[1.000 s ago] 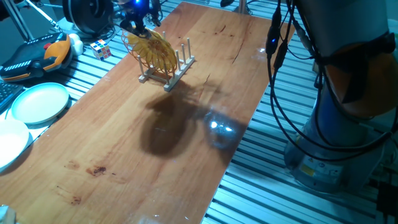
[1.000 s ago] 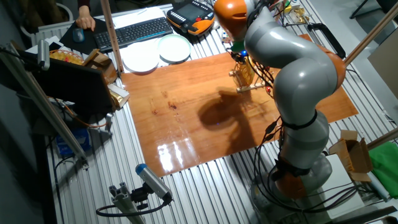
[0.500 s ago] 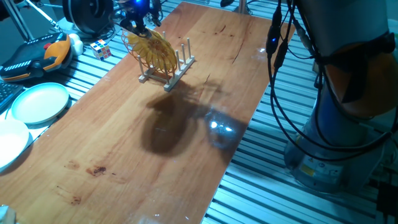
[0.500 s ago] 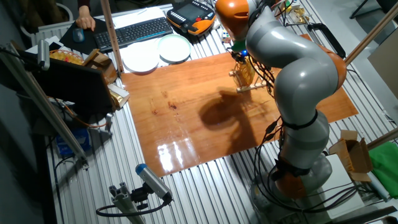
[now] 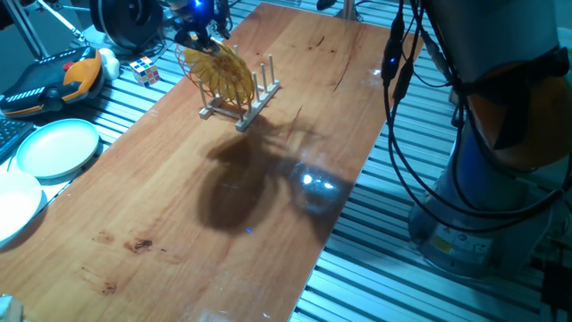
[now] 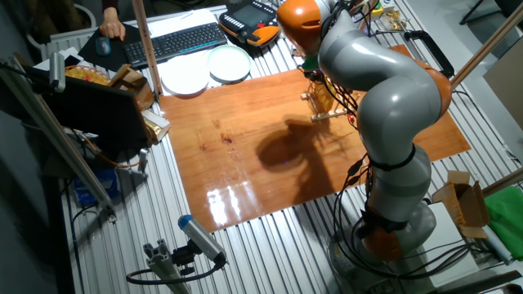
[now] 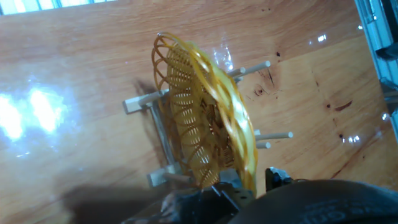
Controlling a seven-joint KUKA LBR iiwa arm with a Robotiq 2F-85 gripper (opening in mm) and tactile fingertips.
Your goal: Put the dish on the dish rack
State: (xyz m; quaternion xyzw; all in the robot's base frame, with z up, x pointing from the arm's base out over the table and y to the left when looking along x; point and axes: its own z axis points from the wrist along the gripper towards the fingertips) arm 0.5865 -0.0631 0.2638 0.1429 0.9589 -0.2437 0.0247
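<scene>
Three views, one moment. One fixed view: the dish (image 5: 221, 75) stands on edge in the dish rack (image 5: 243, 101) at the far end of the wooden table (image 5: 268, 179), tilted toward the pegs. The gripper (image 5: 196, 36) sits right at the dish's top rim; jaws too dark and small here to tell if they pinch it. Off the table to the left — a pale green plate (image 5: 55, 148), a white plate (image 5: 13, 204), a colour cube (image 5: 146, 71) and an orange-black handheld controller (image 5: 54, 79).

The other fixed view: the arm (image 6: 372, 90) bends over the rack (image 6: 324, 102) and hides part of the dish and of the hand. A keyboard (image 6: 176, 41) lies beyond the two plates.

Hand view: dish (image 7: 205, 118) seen at a slant between the pegs, rack rails (image 7: 158, 140) beneath it. Dark gripper body (image 7: 249, 196) at the bottom edge, close to the rim — cannot tell whether the fingers are spread or still pinching the wire.

Risk, as a guess: the dish leans, so a lift with a finger caught in the lattice could pull it out or tip the light rack; let go off-balance, it could roll off the pegs.

No readable writing or brand anywhere.
</scene>
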